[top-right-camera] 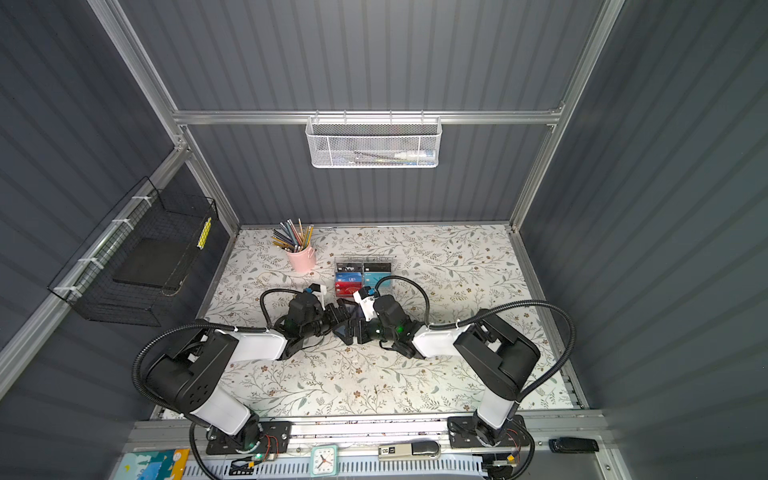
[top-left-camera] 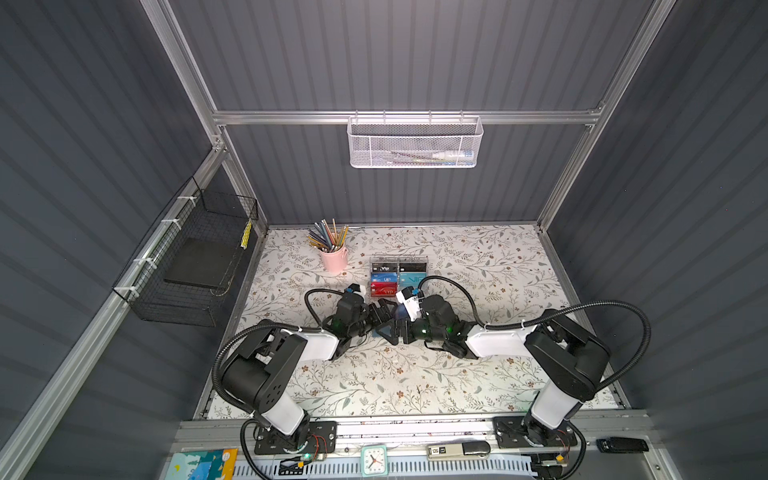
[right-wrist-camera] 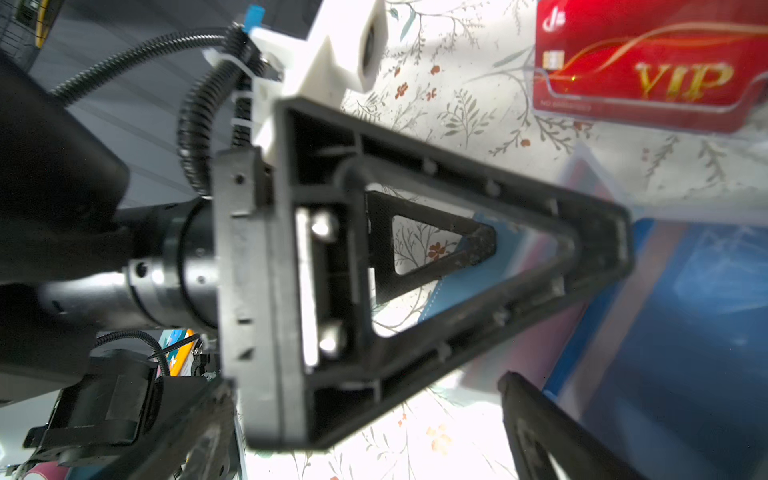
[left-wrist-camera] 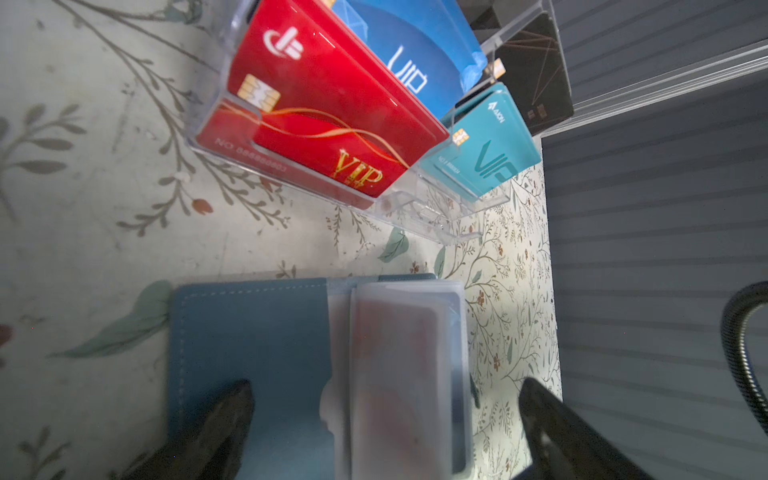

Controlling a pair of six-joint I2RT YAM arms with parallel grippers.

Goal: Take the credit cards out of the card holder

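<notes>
The card holder (left-wrist-camera: 249,332), a blue-grey folding wallet, lies open on the floral table, just in front of the clear rack. Its frosted sleeves (left-wrist-camera: 407,374) stand up from the spine. Through them a reddish credit card shows dimly. A blue credit card (right-wrist-camera: 698,299) sits in a sleeve in the right wrist view. My left gripper (left-wrist-camera: 386,432) is open, with one finger over the cover and one beyond the sleeves. My right gripper (right-wrist-camera: 370,436) is open too, tip to tip with the left one. In both top views the grippers hide most of the holder.
A clear acrylic rack (top-left-camera: 398,276) holding red, blue, teal and black VIP cards (left-wrist-camera: 316,124) stands just behind the grippers. A pink cup of pencils (top-left-camera: 333,257) is at the back left. A black wire basket (top-left-camera: 195,266) hangs on the left wall.
</notes>
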